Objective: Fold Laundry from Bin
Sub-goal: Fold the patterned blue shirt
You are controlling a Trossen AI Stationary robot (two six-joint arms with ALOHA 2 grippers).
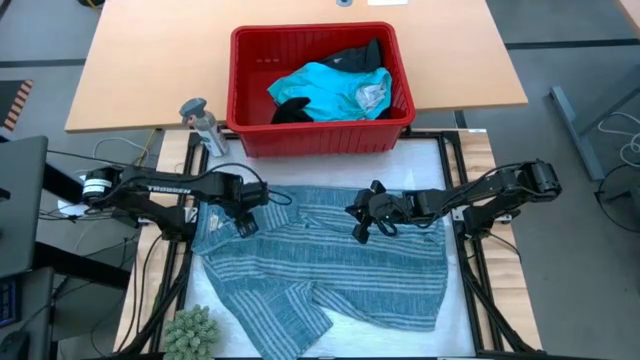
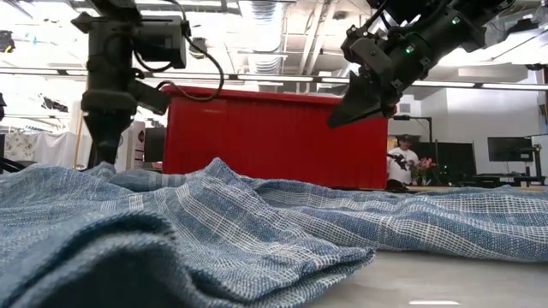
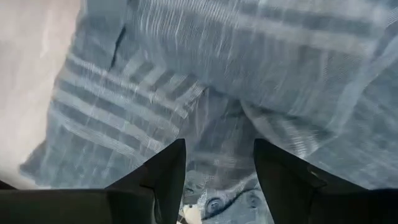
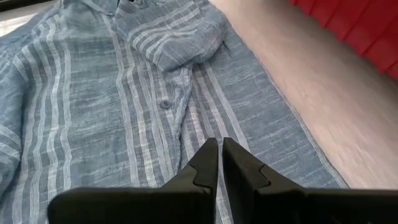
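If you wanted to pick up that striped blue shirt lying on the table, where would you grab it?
Probably along the top edge of the striped shirt, the side facing the red bin, coming straight down from above. It lies mostly flat, so only an edge or a raised fold gives something to pinch. The left gripper, fingers open, and the right gripper, fingers closed, are above the shirt's body, in from that edge.

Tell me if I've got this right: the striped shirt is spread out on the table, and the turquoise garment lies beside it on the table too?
Not quite. The striped shirt is spread on the table, but the high view shows the turquoise garment inside the red bin.
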